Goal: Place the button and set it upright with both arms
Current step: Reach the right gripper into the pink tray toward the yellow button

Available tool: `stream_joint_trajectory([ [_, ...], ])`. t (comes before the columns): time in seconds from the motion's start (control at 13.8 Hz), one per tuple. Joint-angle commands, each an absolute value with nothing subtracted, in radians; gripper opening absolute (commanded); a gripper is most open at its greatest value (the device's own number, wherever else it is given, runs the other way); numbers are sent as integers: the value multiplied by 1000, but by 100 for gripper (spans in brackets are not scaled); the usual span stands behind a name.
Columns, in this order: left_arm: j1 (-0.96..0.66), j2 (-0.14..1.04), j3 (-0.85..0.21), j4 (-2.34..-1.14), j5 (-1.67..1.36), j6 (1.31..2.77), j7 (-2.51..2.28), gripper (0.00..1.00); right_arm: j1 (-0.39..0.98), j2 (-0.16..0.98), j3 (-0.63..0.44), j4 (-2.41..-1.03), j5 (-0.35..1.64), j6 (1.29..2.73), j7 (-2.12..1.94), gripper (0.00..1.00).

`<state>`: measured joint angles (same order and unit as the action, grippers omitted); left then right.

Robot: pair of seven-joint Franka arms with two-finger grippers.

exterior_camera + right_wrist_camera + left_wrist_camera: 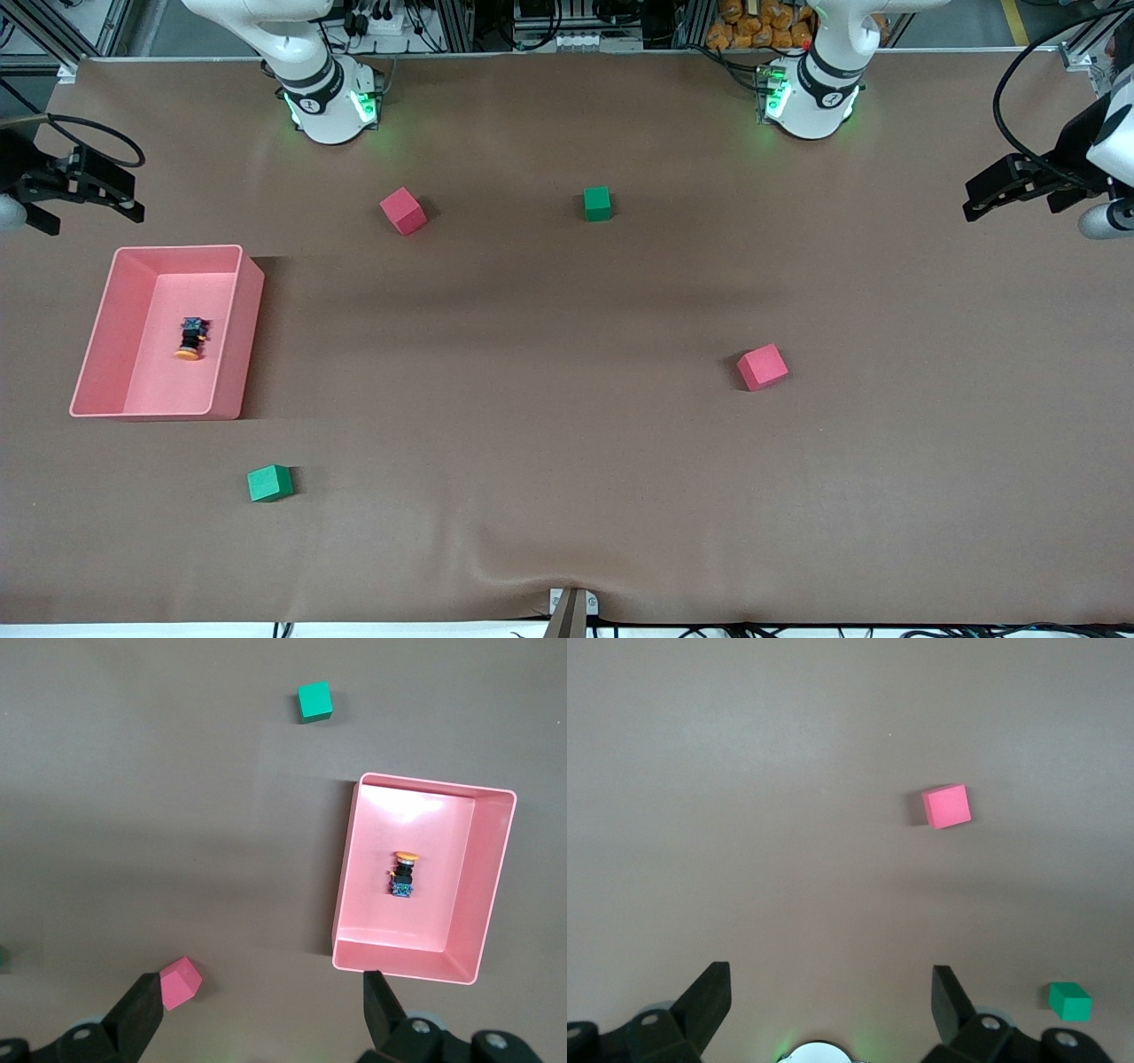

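The button (190, 338) lies on its side on the floor of a pink bin (241, 341), with its orange cap toward the front camera and its bluish end away from it. The right wrist view looks down on the button (404, 874) inside the bin (345, 881). My right gripper (124, 197) hangs open and holds nothing over the right arm's end of the table, just off the bin's corner; its fingers (142, 1014) frame mat and a red cube. My left gripper (974, 202) hangs open and holds nothing over the left arm's end of the table, and the left wrist view (830, 981) shows mat and a white arm base between its fingers.
Two red cubes (403, 211) (762, 367) and two green cubes (597, 203) (269, 483) are scattered on the brown mat. The left wrist view shows a red cube (947, 806) and a green one (1069, 1001). The right wrist view shows a green cube (314, 702) and a red one (181, 982).
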<state>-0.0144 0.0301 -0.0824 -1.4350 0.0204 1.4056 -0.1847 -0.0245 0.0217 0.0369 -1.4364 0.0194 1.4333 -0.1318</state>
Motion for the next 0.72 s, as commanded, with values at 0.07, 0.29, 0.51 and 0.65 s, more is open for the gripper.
stream_joint_trajectory([
  [0.07,-9,28,-81,-1427,12,1391,-195,100,-25,34,37,-1411,3,1422,-146,100],
  [0.29,-5,25,-75,-1424,14,1391,-155,100,-26,34,35,-1411,3,1424,-146,100],
  [0.51,-5,28,-74,-1424,9,1407,-3,100,-37,40,31,-1413,2,1425,-146,100],
  [0.65,-18,31,-80,-1424,8,1422,-18,100,-58,69,29,-1413,-3,1427,-146,100],
])
